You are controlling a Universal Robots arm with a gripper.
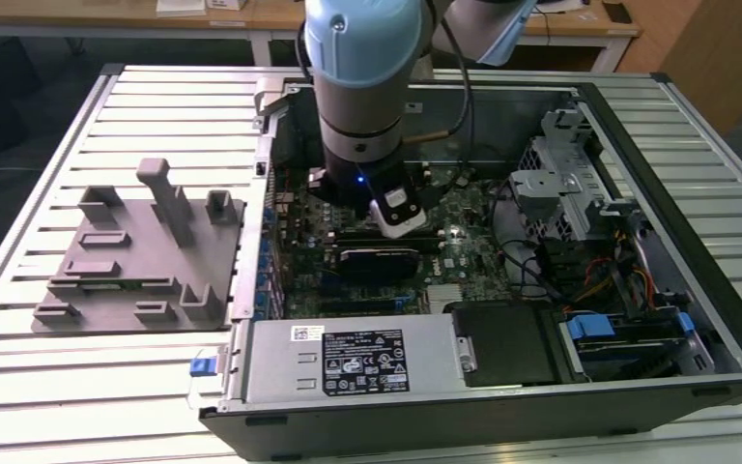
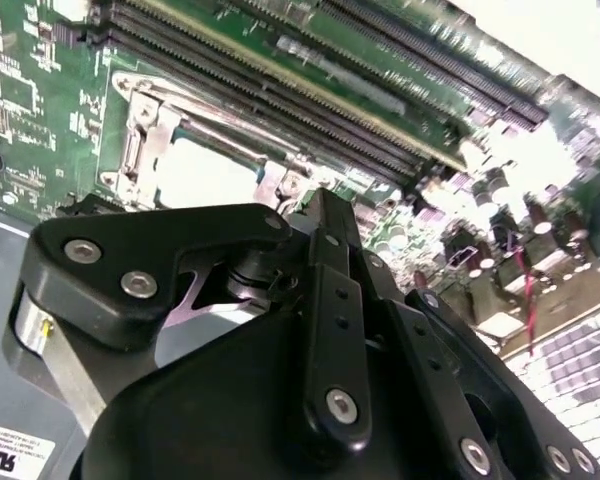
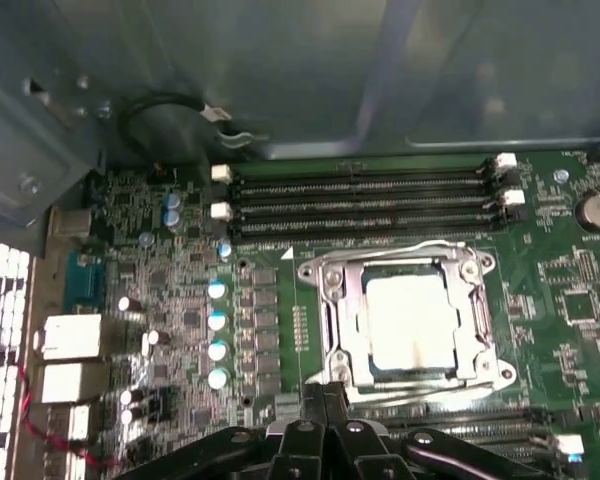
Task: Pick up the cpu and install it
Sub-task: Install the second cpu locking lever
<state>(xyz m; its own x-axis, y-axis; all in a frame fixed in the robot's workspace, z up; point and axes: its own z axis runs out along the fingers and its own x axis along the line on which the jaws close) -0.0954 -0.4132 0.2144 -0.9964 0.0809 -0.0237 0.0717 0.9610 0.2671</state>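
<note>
The cpu, a flat square chip with a silvery-white top, lies inside the metal frame of the motherboard socket. It also shows as a pale square in the second wrist view. My gripper is shut with nothing between its black fingers, and its tips sit at the edge of the socket frame, beside the cpu. In the second wrist view the gripper points toward the socket's corner. In the exterior view the arm reaches down into the open computer case over the motherboard.
A grey moulded tray lies on the slatted table at the exterior view's left. Inside the case are a black block just below the arm, memory slots, a power supply, a drive cage and cables.
</note>
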